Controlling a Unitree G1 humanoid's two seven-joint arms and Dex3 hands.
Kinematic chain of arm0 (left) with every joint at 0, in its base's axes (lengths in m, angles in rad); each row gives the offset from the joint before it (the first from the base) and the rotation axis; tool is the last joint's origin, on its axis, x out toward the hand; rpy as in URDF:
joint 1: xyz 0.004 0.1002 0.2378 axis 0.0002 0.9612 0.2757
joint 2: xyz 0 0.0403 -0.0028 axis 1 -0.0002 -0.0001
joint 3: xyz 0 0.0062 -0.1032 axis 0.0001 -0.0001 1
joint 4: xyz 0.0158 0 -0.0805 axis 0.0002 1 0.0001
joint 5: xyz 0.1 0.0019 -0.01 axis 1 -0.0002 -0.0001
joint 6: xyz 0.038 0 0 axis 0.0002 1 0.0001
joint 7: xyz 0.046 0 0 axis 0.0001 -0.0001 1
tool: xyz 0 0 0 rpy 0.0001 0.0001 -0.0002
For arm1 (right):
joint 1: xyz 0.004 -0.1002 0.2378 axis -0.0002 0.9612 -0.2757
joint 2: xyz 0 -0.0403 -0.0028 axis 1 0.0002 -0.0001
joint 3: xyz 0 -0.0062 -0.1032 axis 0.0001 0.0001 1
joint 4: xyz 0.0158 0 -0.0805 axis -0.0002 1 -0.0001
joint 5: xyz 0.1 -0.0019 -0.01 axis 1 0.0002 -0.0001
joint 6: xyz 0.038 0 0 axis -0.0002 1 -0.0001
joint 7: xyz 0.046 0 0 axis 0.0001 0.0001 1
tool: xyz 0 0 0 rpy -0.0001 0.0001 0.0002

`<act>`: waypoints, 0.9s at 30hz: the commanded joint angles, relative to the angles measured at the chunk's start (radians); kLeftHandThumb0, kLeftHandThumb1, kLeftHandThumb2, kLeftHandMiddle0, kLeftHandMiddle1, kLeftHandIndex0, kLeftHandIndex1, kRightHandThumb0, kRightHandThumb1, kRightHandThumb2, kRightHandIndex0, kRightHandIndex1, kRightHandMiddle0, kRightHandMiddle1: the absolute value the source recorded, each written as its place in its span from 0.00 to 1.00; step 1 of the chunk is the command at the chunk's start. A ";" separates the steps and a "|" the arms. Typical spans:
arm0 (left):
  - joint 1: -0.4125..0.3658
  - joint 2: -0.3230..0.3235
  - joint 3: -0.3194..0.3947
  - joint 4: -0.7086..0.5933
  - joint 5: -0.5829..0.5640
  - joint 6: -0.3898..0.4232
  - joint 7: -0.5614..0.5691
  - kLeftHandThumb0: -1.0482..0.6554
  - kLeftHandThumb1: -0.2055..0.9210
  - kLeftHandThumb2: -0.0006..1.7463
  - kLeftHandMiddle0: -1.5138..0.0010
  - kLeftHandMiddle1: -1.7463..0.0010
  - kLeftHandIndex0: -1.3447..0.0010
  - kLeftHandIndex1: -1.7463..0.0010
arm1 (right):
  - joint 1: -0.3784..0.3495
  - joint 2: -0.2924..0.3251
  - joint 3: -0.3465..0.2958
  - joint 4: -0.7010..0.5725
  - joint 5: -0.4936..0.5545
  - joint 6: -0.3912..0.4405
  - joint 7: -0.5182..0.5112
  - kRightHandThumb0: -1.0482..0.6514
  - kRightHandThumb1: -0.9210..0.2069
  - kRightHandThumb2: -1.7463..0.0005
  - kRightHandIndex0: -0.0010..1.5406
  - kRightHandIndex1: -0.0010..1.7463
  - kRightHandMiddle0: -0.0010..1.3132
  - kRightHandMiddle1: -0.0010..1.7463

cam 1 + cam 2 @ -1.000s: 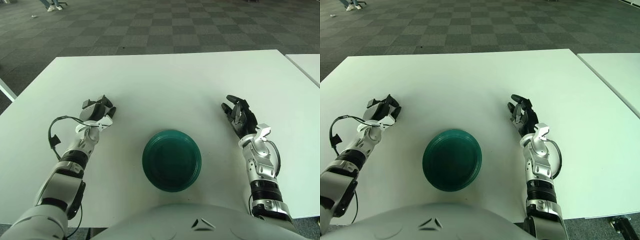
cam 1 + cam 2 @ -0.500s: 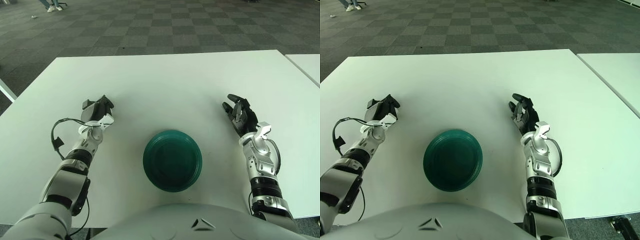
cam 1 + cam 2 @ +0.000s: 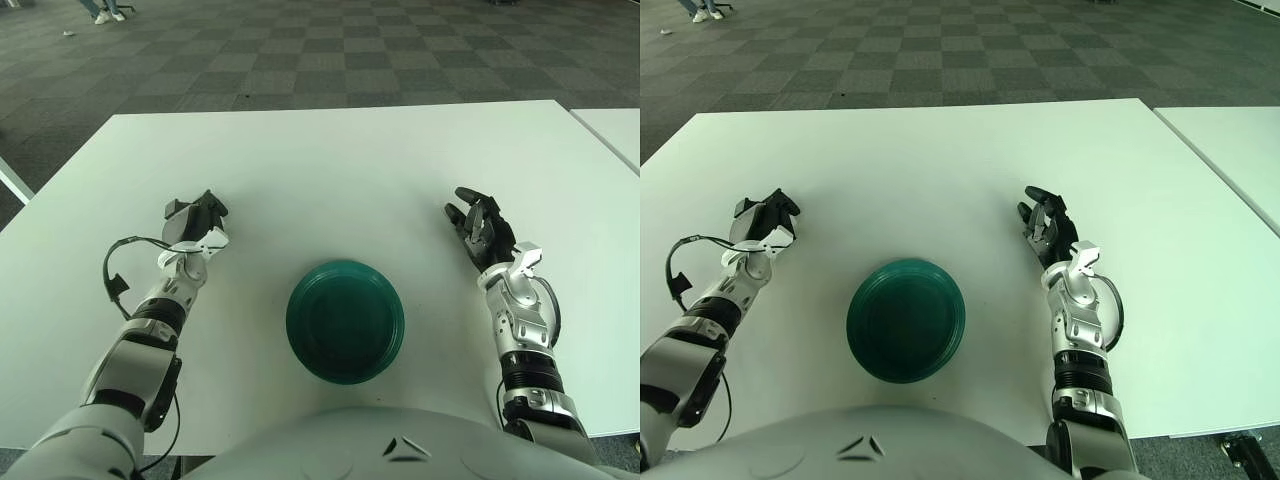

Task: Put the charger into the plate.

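plate: dark green round plate (image 3: 345, 320) sitting on the white table (image 3: 330, 160), right in front of the robot's torso, nothing in it as far as I can see

charger: honestly can't pick one out anywhere on the table in either eye view, so no idea where it is

left hand: left hand (image 3: 193, 222) shows up and to the left of the plate, well apart from it. Fingers look bunched together, but whether there's something tucked inside them I really can't tell, too dark and small

right hand: right hand (image 3: 481, 228) is up and to the right of the plate, also well apart from it, fingers loosely spread and holding nothing

cable: a black cable loop (image 3: 112, 275) hangs off the left wrist, further left of the plate

second table: edge of another white table (image 3: 612, 130) pokes in far right of the plate

floor: grey checkered carpet (image 3: 300, 50) beyond the table
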 commanded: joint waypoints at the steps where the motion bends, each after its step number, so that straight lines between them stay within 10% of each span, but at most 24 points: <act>1: 0.128 -0.095 -0.043 0.050 -0.001 0.042 -0.072 0.62 0.12 0.97 0.37 0.11 0.48 0.00 | 0.042 0.005 0.001 0.063 0.002 0.055 -0.004 0.21 0.00 0.53 0.22 0.05 0.00 0.59; 27: 0.183 -0.040 -0.077 -0.030 -0.013 -0.009 -0.149 0.61 0.16 0.95 0.41 0.04 0.50 0.04 | 0.051 0.007 0.001 0.056 0.002 0.053 -0.002 0.21 0.00 0.53 0.22 0.05 0.00 0.59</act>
